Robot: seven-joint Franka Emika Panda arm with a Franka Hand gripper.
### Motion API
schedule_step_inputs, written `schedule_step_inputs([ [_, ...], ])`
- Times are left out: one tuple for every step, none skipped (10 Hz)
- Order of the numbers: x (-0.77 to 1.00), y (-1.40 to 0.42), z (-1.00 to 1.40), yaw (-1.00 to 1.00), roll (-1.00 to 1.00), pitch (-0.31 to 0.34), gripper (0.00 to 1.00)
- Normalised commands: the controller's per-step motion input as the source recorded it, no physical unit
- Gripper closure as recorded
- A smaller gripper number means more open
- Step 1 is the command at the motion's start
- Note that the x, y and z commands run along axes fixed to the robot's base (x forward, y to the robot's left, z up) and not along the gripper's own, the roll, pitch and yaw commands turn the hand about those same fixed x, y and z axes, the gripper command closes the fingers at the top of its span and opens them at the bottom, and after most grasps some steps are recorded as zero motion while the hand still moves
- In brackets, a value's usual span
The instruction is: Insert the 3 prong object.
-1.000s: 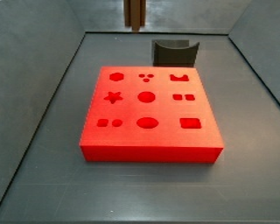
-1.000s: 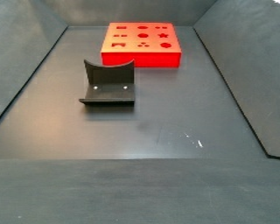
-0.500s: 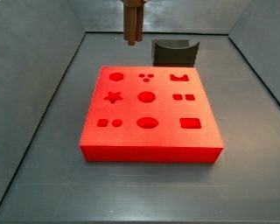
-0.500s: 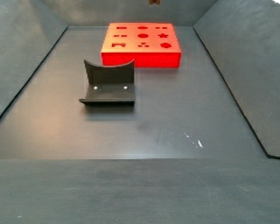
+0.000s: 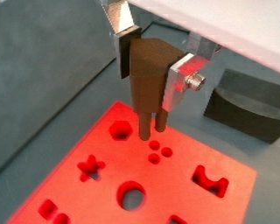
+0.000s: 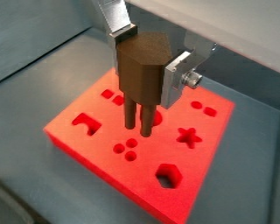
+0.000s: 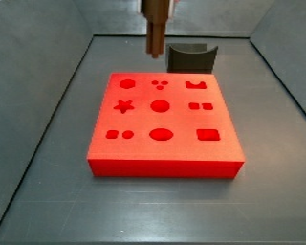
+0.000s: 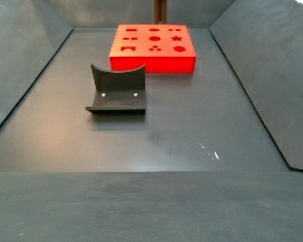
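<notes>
Dark grey walled counter (image 8: 167, 142) carries a flat red block with shaped holes (image 7: 163, 124), and above it the gripper (image 5: 150, 72) has its jaws closed on the slim brown three-pronged wooden peg (image 6: 139, 83), whose prongs could catch the block's surface if misaligned with the three-dot hole (image 5: 161, 153).

Robot test cell in lab, not home or shop. Grey walled counter (image 8: 154, 132), sloped side panels all round. Red block (image 7: 163, 124) with shape-cut holes, lying toward one end of counter: insertion benchmark board. Dark fixture (image 8: 116, 92) on counter, apart from red block. End effector (image 5: 156, 73) above red block, silver plates clamping brown 3 prong object (image 6: 143, 79); bare, purpose-built surfaces.
</notes>
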Motion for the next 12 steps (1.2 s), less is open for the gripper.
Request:
schedule_step_inputs([
  [0.0, 0.0, -0.08, 0.07, 0.0, 0.0, 1.0],
  [0.0, -0.01, -0.11, 0.0, 0.15, -0.006, 1.0],
  [0.0, 0.0, -0.29, -0.01, 0.19, -0.033, 1.0],
  [0.07, 0.0, -0.59, 0.0, 0.22, -0.136, 1.0],
  [0.14, 0.01, -0.56, 0.0, 0.23, -0.181, 1.0],
  [0.15, 0.01, -0.57, 0.01, 0.21, -0.146, 1.0],
  [0.13, 0.01, -0.29, 0.05, 0.04, -0.051, 1.0],
  [0.13, 0.0, -0.04, 0.08, 0.01, 0.0, 1.0],
  [0.0, 0.0, -0.02, 0.0, 0.0, 0.0, 1.0],
  [0.03, 0.0, -0.19, 0.02, 0.0, -0.027, 1.0],
  [0.08, 0.0, -0.29, 0.0, 0.03, -0.046, 1.0],
  [0.08, -0.01, -0.33, 0.0, 0.03, -0.066, 1.0],
])
